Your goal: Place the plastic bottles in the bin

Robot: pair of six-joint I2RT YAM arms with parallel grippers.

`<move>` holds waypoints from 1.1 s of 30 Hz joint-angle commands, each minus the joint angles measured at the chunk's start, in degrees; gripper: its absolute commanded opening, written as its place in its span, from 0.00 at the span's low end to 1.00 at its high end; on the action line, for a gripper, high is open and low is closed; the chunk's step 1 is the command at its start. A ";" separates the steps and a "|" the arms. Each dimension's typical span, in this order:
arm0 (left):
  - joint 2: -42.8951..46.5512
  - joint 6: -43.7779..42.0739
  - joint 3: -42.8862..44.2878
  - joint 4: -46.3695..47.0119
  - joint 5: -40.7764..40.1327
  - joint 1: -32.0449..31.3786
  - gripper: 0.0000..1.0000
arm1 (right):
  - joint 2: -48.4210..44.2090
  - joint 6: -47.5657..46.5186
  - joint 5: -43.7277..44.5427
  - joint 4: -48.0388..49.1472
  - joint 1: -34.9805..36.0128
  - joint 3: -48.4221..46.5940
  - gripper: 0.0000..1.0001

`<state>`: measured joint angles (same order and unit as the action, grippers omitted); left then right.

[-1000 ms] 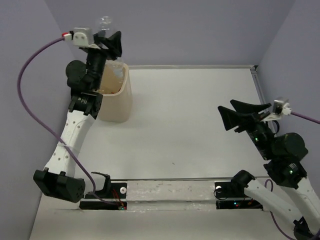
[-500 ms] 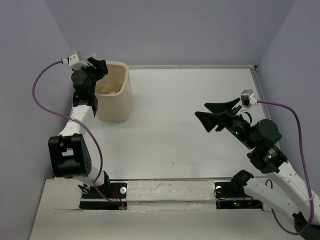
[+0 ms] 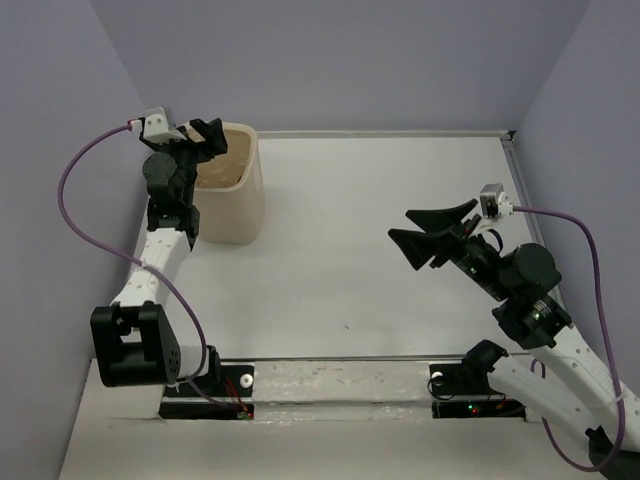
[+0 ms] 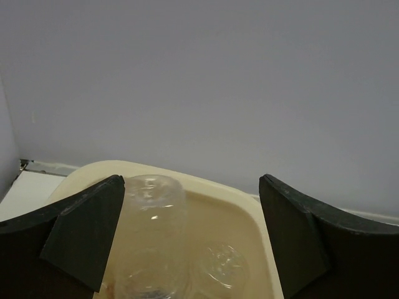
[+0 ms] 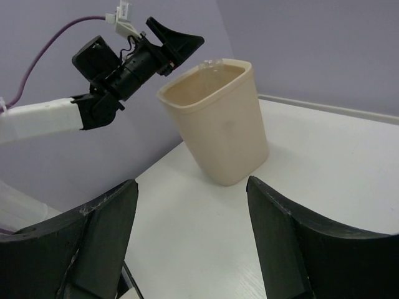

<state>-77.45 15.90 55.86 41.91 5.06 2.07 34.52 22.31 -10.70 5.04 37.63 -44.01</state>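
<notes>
The cream-beige bin [image 3: 236, 205] stands at the table's far left. My left gripper [image 3: 207, 138] hovers over its rim [image 4: 212, 189], jaws wide open. In the left wrist view a clear plastic bottle [image 4: 151, 215] stands in the bin close beside the left finger [image 4: 87, 230], free of the jaws. A second clear bottle [image 4: 219, 268] lies deeper in. From the right wrist view the bin [image 5: 221, 128] shows a bit of clear plastic [image 5: 211, 63] at its rim under the left gripper [image 5: 171, 38]. My right gripper [image 3: 422, 238] is open and holds nothing, above the table's right half.
The white tabletop [image 3: 380, 220] spreads between bin and right arm. Purple walls close in at the back and both sides. The left arm's purple cable [image 3: 75, 200] loops beside the left wall.
The left gripper came down from high above the bin to its rim and opened, letting its clear bottle go into the bin. The right arm swung forward and left.
</notes>
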 commanded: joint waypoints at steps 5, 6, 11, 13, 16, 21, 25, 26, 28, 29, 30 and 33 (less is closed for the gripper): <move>13.28 -2.02 0.48 -4.38 -3.74 -4.00 0.99 | 0.81 -0.07 -1.43 4.89 0.34 -0.20 0.75; 14.68 -1.41 0.74 -4.73 -3.65 -4.17 0.99 | 1.07 0.11 -1.52 4.98 0.34 -0.29 0.75; 26.54 3.86 -1.80 -6.84 0.38 -6.10 0.99 | 1.07 -0.42 -1.43 4.89 0.34 -0.73 0.51; 29.97 6.23 -3.64 -8.41 5.97 -7.51 0.99 | 0.20 -1.21 -0.20 4.28 0.34 -1.25 0.32; 37.35 7.91 -6.63 -10.88 11.36 -10.23 0.99 | -0.59 -3.32 2.34 1.48 0.34 -3.10 0.00; 49.57 9.06 -12.43 -18.43 20.59 -11.73 0.99 | -3.49 -6.31 8.31 -3.10 0.34 -3.28 0.00; 55.99 7.48 -17.27 -26.95 20.87 -11.65 0.99 | -7.01 -5.18 20.07 -3.72 0.34 1.72 0.45; 56.96 7.30 -18.05 -28.80 20.87 -11.73 0.99 | -7.80 -3.95 22.63 -3.63 0.34 4.17 0.73; 58.72 6.69 -19.81 -30.04 20.52 -11.65 0.99 | -9.99 -2.01 28.26 -2.93 0.34 6.12 0.90; 59.08 6.51 -20.34 -30.39 20.08 -11.65 0.99 | -10.35 -1.74 29.23 -2.49 0.34 6.65 0.99; 59.25 6.08 -21.13 -30.31 20.08 -11.73 0.99 | -10.44 -1.65 30.20 -1.45 0.34 6.92 1.00; 58.64 5.55 -21.49 -29.87 20.60 -11.91 0.99 | -8.95 -1.65 30.56 -0.20 0.34 5.43 1.00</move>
<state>-19.18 22.74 34.59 12.21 23.59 -9.43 24.69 19.73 13.82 1.26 37.63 -37.28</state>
